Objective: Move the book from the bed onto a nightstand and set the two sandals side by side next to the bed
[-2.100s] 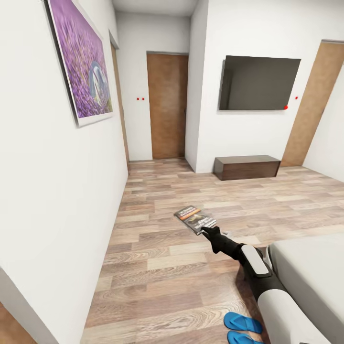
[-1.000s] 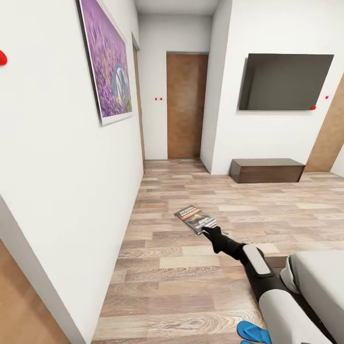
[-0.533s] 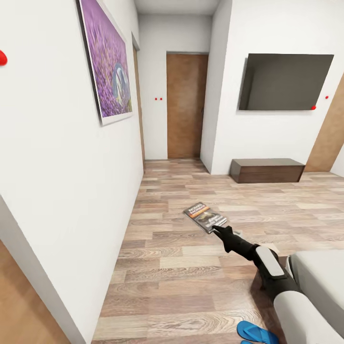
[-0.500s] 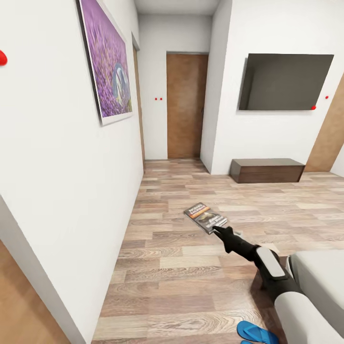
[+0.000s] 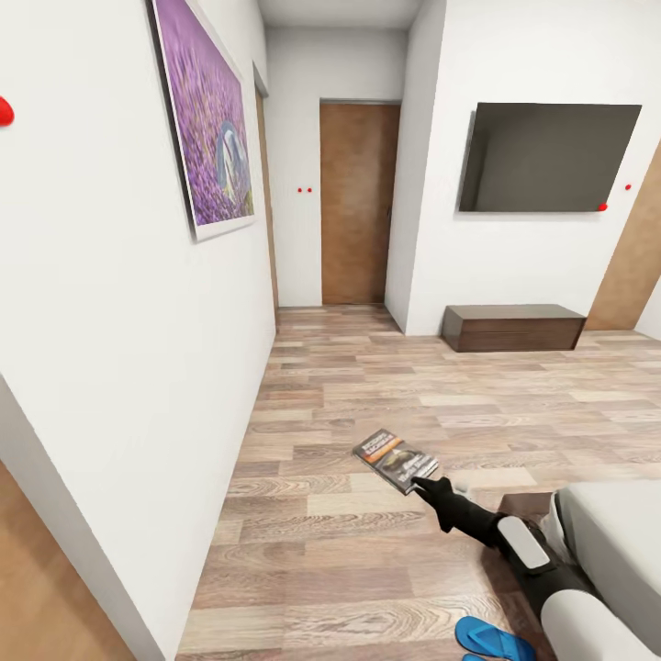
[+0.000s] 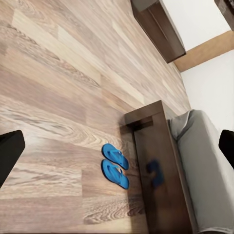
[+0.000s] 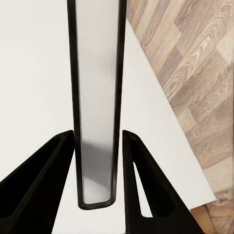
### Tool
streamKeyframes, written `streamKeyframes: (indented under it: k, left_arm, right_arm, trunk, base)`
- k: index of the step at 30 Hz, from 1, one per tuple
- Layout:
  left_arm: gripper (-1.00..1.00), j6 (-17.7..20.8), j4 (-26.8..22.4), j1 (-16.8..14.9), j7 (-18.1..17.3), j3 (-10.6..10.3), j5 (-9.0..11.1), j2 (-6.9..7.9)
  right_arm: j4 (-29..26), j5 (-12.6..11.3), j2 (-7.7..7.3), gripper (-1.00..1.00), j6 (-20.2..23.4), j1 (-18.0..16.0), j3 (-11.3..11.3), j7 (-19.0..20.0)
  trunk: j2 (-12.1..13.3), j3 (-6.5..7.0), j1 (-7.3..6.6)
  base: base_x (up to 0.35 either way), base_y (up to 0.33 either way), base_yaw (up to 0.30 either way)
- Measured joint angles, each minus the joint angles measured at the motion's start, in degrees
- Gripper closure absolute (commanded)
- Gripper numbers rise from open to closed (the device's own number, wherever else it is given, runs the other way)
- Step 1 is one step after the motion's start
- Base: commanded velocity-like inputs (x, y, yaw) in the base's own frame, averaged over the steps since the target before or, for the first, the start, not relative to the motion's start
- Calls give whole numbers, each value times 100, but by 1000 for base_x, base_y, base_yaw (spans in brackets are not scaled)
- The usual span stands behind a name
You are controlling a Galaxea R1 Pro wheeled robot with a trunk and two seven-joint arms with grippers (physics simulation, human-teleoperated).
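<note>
Wood-plank floor (image 5: pixel 367 551) (matt grain), glossy dark-wood bed (image 6: pixel 156 165) frame, smooth grey mattress (image 6: pixel 204 165)

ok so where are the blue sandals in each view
Head view: sandals at the bottom edge, right of centre, beside the bed.
Left wrist view: both sandals side by side, next to the bed frame.
Right wrist view: right hand gripping the book.
Shared landmark: the bed.

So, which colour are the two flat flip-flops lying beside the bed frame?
Bright blue flip-flops, clearest in the left wrist view.
</note>
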Motion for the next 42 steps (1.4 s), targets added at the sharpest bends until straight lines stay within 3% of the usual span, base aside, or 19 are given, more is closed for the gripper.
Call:
streamKeyframes:
  k: [3, 8, 11, 14, 17, 22, 32, 42]
  left_arm:
    - [-100, 0, -82, 0, 144, -40, -27, -65]
    - [-100, 5, -367, 0, 378, -40, -103, -268]
    - [-100, 8, -470, 0, 447, -35, -136, -340]
    - [-100, 5, -562, 0, 550, -36, -149, -413]
    - [-100, -14, -665, 0, 962, -41, -148, -514]
    - [-100, -50, -699, 0, 1352, -32, -125, -556]
    - [-100, -269, -699, 0, 1672, -16, -101, -567]
    - [-100, -301, -691, 0, 1893, -46, -135, -572]
  right_arm:
    - [412, 377, -12, 100, -88, 39, -1, 669]
    - [1094, 802, -18, 100, -467, 64, -19, 1687]
    - [1326, 909, -19, 100, -675, 67, -27, 1968]
    - [1439, 970, -22, 100, -771, 72, -29, 2092]
    - [1651, 1014, -25, 100, -880, 101, -22, 2158]
    - [1903, 979, -19, 100, -1199, 132, -14, 2267]
    - [2312, 956, -19, 100, -1419, 140, -3, 2633]
    - [2378, 1049, -17, 100, -1444, 140, 14, 2654]
  trunk:
    - [0, 0, 0]
    - [0, 0, 0]
    - [0, 0, 0]
    - [0, 0, 0]
    - [0, 0, 0]
    - [0, 0, 0]
    - [0, 0, 0]
    - [0, 0, 0]
  base:
    - [0, 0, 0]
    - [0, 0, 0]
    - [0, 0, 0]
    - [0, 0, 0]
    - [0, 0, 0]
    - [0, 0, 0]
    - [0, 0, 0]
    - [0, 0, 0]
